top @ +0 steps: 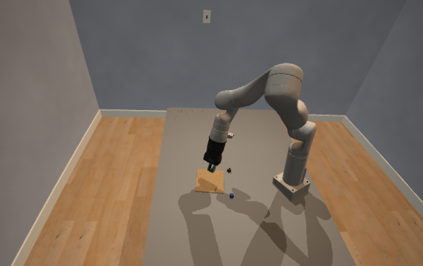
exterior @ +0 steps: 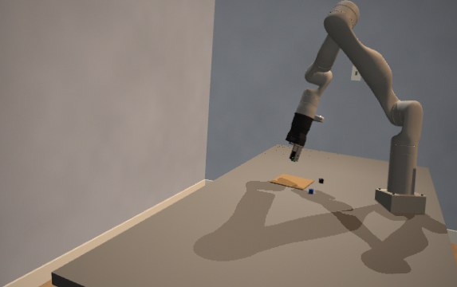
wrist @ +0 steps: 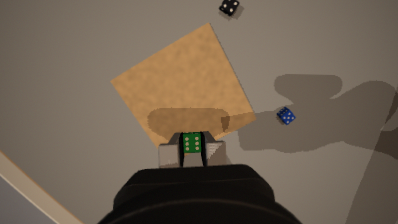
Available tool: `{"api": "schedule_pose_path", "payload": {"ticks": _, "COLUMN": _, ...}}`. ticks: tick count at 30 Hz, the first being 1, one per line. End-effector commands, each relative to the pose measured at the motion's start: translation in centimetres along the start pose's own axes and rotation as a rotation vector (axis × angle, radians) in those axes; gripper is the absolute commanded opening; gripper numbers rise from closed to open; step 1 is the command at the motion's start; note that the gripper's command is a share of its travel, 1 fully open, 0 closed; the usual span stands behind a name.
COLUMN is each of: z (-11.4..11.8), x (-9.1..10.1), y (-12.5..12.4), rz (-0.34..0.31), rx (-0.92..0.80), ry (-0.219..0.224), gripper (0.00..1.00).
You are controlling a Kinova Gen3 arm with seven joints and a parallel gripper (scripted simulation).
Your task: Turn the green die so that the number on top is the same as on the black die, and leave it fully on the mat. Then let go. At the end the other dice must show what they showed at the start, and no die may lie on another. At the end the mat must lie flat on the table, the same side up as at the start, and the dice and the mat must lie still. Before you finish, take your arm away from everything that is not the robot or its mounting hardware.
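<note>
Green die (top: 211,169) (wrist: 192,143), six-pip face toward wrist view, cubic without long axis, gripped between partly open fingers (top: 211,168) (exterior: 295,154).
</note>
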State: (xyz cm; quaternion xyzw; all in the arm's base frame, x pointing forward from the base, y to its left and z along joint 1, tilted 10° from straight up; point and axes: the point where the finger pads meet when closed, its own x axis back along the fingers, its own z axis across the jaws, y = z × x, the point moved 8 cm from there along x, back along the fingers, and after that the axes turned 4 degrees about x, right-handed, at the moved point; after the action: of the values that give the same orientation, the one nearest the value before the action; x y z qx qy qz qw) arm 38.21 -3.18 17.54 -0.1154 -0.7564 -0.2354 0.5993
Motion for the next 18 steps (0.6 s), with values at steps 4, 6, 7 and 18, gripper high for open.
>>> {"api": "schedule_pose_path", "payload": {"ticks": 4, "z": -0.1, "x": 0.4, "y": -1.6, "rz": -0.121, "rx": -0.032, "ry": -0.015, "gripper": 0.34}}
{"api": "schedule_pose_path", "payload": {"ticks": 6, "z": -0.1, "x": 0.4, "y": -2.1, "rz": -0.175, "rx": -0.032, "ry": -0.02, "gripper": 0.34}}
{"api": "schedule_pose_path", "payload": {"ticks": 7, "z": -0.1, "x": 0.4, "y": -2.3, "rz": -0.203, "rx": -0.032, "ry": -0.025, "gripper": 0.34}}
{"api": "schedule_pose_path", "payload": {"ticks": 18, "z": 0.2, "x": -0.4, "y": -4.6, "rz": -0.472, "rx": -0.03, "ry": -0.048, "gripper": 0.34}}
